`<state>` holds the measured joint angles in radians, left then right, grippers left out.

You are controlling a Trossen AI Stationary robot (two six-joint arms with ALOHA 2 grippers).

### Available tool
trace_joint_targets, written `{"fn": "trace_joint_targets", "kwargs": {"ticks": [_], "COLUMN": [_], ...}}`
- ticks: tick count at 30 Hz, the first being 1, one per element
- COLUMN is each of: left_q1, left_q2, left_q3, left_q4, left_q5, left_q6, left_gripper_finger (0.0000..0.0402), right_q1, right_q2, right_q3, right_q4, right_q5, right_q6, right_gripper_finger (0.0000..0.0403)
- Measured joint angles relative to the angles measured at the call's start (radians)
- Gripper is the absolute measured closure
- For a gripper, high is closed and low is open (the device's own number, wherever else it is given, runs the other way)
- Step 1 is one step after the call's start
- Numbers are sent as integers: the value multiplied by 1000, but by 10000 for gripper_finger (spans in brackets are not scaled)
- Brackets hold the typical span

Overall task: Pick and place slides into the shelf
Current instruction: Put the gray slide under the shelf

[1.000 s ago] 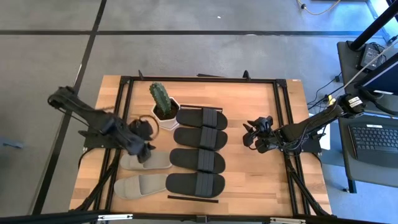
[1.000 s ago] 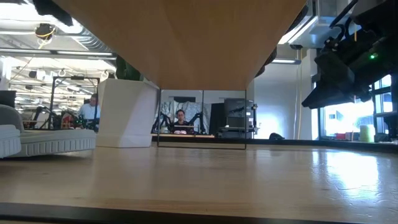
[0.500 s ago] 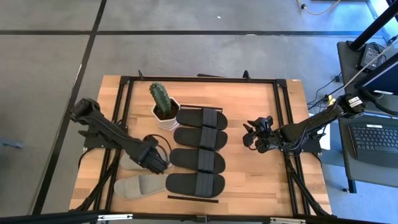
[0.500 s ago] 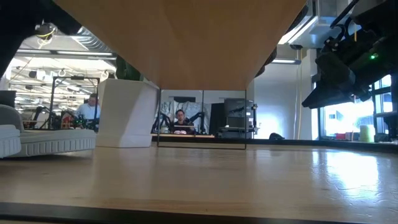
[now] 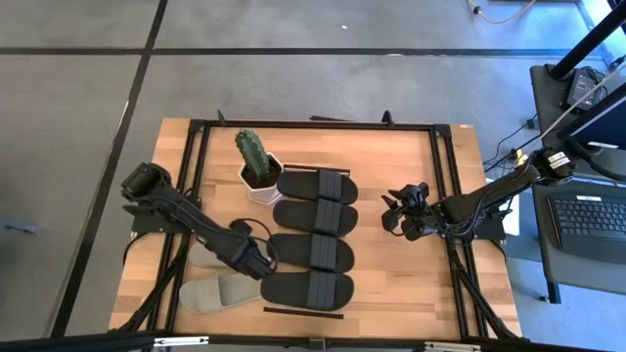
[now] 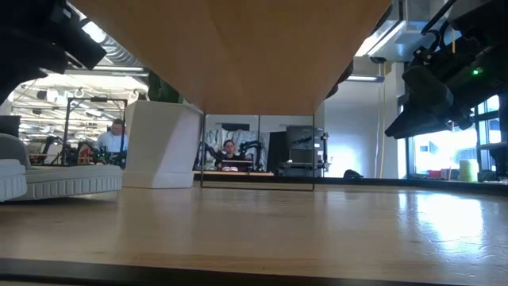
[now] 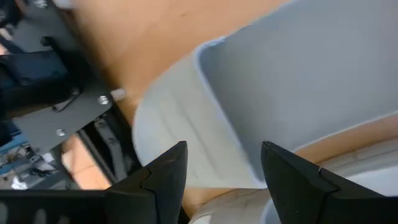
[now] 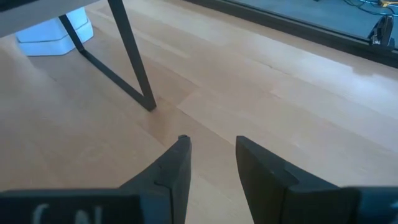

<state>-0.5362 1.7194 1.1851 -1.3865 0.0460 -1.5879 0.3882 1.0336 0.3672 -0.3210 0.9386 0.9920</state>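
Over the upper grey-beige slide's inner edge, left tool wide, empty; right tool parted over bare tabletop.

No text, label, brand, number or sign can be read in any view; none legible anywhere.

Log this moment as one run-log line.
left gripper: open, above grey-beige slides | right gripper: open, empty, waiting beside shelf | black slides: four on shelf
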Motion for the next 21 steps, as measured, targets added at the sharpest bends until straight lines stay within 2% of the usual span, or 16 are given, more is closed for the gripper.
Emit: {"fn": "trace_joint_targets", "kwargs": {"ticks": [21], "left_q1": [0], "left_q2": [2], "left_q3": [0], "left_q4": [-17], "left_q5": [-1], "left_q6": [-29], "left_gripper_finger": [207], "right_q1": [0], "right_q2": [0], "right_q3": [0], "right_q4": [6], "right_q5": [-26], "right_q6": [-2], "right_gripper_finger": [275]}}
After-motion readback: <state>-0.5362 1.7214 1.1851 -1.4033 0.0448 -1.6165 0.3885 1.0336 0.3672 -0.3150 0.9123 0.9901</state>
